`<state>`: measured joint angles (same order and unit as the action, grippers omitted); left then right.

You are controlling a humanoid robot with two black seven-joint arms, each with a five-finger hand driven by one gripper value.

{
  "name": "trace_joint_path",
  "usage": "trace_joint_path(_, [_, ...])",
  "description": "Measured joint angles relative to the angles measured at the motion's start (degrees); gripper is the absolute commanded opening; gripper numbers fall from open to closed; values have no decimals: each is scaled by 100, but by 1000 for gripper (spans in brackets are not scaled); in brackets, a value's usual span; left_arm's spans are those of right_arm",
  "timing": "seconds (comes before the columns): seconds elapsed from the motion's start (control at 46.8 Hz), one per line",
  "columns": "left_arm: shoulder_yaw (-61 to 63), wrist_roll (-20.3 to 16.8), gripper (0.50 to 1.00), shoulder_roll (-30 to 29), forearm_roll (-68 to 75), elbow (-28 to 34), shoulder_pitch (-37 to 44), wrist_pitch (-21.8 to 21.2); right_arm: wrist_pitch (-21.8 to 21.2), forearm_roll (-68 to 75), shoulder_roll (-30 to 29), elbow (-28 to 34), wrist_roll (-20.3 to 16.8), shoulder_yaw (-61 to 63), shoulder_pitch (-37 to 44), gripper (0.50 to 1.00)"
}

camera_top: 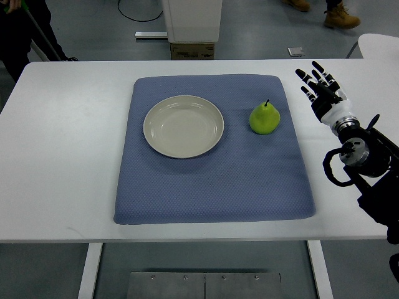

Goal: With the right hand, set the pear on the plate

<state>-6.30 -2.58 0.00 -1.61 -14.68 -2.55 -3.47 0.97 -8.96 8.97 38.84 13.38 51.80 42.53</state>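
Bright, even overhead light fills the scene. The glossy cream round plate (183, 126) carries a soft sheen on its rim. To the plate's right, the green pear (264, 118) casts only a faint shadow. Focus is sharp throughout.

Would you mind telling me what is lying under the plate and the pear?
Both the plate and the pear rest on a blue mat, which lies on the white table. The table beneath the mat is covered.

right arm (374, 187): running out past the right edge
person's boots (340, 15): being cropped by the top edge
round table (378, 45): showing only partly at right
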Motion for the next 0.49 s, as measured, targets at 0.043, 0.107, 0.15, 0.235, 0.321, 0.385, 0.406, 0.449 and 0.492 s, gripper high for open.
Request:
trace_joint_path(0.043, [-1,0,1000,0,2,0,4,0,0,0,-5,0,5,-3,0,1000])
trace_joint_path(0.107, [-1,0,1000,0,3,0,7,0,0,0,-8,0,6,-4,-4,1000])
trace_joint_path(0.15, [0,0,1000,0,4,0,8,1,0,0,-9,0,7,-4,-4,1000])
trace_joint_path(0.235, [-1,-1,1000,0,4,-1,-1,3,0,0,-9,0,7,-11,-3,1000])
trace_joint_path(0.321, [-3,-5,1000,0,4,-2,-21,4,0,0,-6,1,7,-12,1,1000])
trace_joint_path(0.385, [-3,-6,1000,0,2,-2,11,5,0,0,-3,2,12,-12,9,1000])
trace_joint_path(0.406, [-3,-6,1000,0,2,-2,30,5,0,0,-1,2,13,-12,11,1000])
trace_joint_path(0.449, [-3,-5,1000,0,0,-2,53,4,0,0,1,2,15,-12,17,1000])
trace_joint_path(0.492, [-3,-5,1000,0,-3,-2,64,3,0,0,4,2,15,-13,19,1000])
